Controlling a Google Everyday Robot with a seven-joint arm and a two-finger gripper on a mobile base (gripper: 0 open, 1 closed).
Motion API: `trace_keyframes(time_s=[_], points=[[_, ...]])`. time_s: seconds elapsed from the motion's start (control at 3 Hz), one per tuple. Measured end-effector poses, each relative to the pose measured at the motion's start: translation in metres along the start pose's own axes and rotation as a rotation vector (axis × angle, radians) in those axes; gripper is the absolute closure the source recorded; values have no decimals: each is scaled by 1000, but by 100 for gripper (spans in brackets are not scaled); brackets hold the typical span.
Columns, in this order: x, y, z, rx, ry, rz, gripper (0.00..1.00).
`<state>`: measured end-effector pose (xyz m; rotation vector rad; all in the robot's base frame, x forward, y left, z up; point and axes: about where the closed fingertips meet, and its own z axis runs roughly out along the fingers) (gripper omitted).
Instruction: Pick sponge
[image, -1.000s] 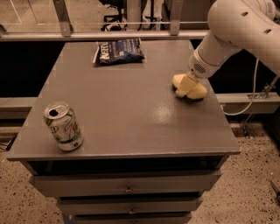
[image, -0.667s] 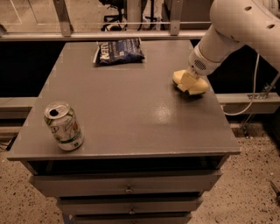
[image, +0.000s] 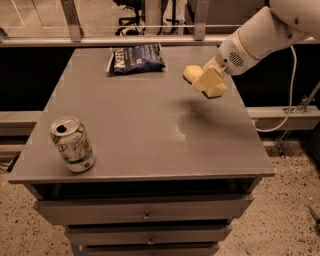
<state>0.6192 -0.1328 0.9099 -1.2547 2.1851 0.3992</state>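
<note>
Camera view: above the table (image: 125, 145), end effector (image: 212, 86) clamps sponge (image: 191, 73) jutting leftward.

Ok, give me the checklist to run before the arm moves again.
1. Sponge held by the gripper, above the table's back right part: ok.
2. Sponge lifted off the table, shadow beneath it: ok.
3. Depth of grip: cannot tell; sponge and gripper are both pale yellow.
4. Soda can upright at the front left corner, far from the gripper: ok.
5. Chip bag flat at the back edge, apart from the gripper: ok.
</note>
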Motion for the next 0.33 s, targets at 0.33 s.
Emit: trace_keyframes(time_s=[0.33], points=[[-29, 25, -16, -118, -152, -12, 100]])
